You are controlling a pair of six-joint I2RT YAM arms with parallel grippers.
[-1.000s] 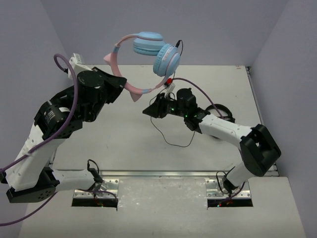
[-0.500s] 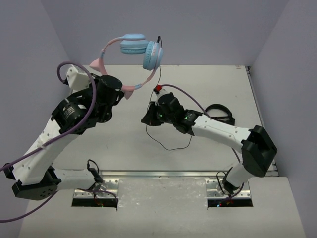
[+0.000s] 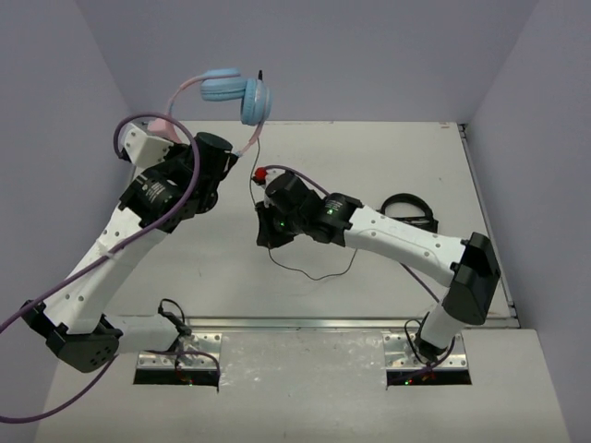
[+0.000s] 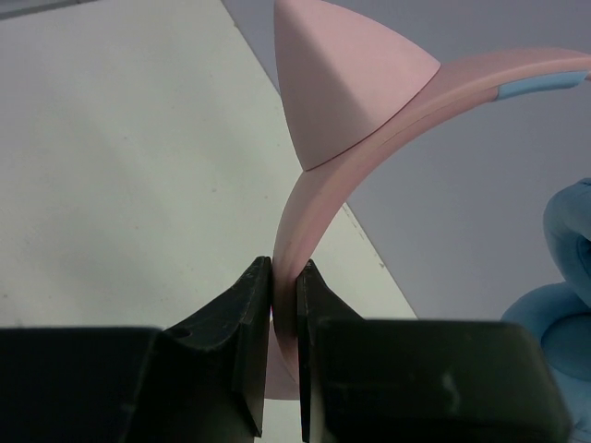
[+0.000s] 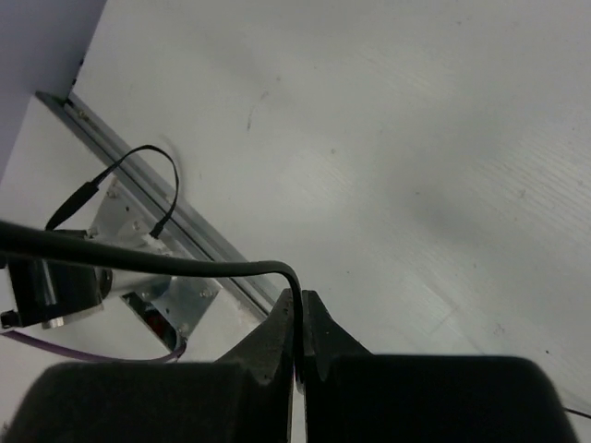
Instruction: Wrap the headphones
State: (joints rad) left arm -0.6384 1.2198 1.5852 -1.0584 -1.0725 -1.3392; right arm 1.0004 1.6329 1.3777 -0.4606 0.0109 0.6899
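The headphones (image 3: 231,89) hang in the air above the table's far left, with a pink headband and light blue ear cups (image 3: 255,101). My left gripper (image 3: 229,159) is shut on the pink headband (image 4: 305,208), just below a pink cat ear (image 4: 337,83). A blue ear cup (image 4: 563,277) shows at the right of the left wrist view. The thin black cable (image 3: 256,175) runs down from the cup to my right gripper (image 3: 265,238), which is shut on the cable (image 5: 185,266). The rest of the cable (image 3: 319,272) loops on the table.
All-black headphones (image 3: 409,208) lie on the table at the right, beside my right arm. A metal rail (image 3: 305,323) runs along the table's near edge, also visible in the right wrist view (image 5: 166,208). Grey walls stand left, behind and right.
My left arm has carried the headphones leftward and farther back. My right gripper has moved left with the cable pinched, and the cable loop on the table has shifted left.
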